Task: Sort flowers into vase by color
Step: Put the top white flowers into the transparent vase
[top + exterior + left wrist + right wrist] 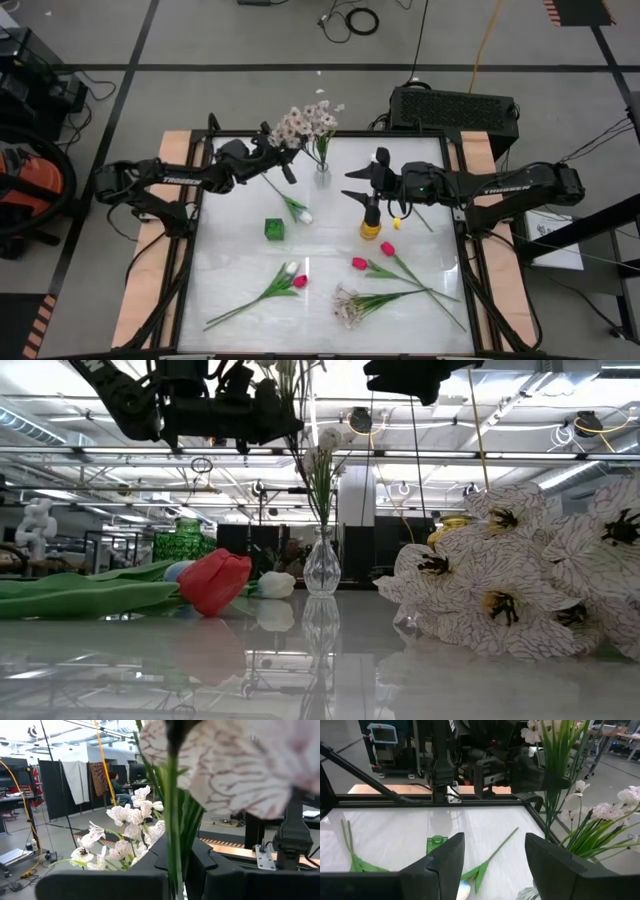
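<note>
- Your left end effector (285, 150) hangs raised at the back of the counter (240, 290), its fingers pressed together on the green stems of a blossom spray (305, 122) beside the clear glass vase (322, 172); whether the stems already stand fully in the vase cannot be told.
- Your right end effector (362, 186) waits across the vase from it, jaws spread and holding nothing, directly above a yellow vase (370, 228).
- Just below the left end effector on the counter lies a white tulip (298, 211), and near that a small green vase (274, 229).
- Farther toward the front edge lie a paired white and magenta tulip (293, 277), two more magenta tulips (375, 257) and another blossom spray (350, 306).
- Judged progress: early. One spray stands in the clear vase and another is held at it; the other flowers remain for you to sort.
</note>
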Controlling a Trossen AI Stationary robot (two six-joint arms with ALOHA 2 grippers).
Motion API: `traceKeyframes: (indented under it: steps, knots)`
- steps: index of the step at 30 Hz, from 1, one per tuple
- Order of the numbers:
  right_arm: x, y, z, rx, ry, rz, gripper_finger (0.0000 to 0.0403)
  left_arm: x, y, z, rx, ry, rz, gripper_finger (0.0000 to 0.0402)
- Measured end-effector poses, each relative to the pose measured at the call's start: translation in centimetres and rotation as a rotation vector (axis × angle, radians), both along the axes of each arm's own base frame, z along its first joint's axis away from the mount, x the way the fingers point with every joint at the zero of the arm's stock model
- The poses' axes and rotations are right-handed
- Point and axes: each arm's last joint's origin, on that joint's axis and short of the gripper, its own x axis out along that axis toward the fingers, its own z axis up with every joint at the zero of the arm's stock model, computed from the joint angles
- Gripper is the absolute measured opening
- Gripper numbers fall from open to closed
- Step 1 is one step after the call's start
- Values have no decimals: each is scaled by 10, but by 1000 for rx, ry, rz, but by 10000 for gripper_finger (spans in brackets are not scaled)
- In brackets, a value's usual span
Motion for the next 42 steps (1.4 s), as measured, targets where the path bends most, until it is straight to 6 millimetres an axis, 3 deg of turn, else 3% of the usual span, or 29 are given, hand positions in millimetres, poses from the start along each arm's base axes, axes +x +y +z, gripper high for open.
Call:
traceKeyframes:
  steps: [12,21,37,42]
  knots:
    - [0,0,0,0,1,0,201,5,12,-18,-94,26,20,52]
    - [0,0,0,0,1,0,201,6,11,-19,-91,32,-9,63]
    - [0,0,-2,7,21,-2,201,6,11,-28,-200,94,-26,265]
    - [-1,0,-3,7,26,-2,201,3,14,-29,-219,135,-20,307]
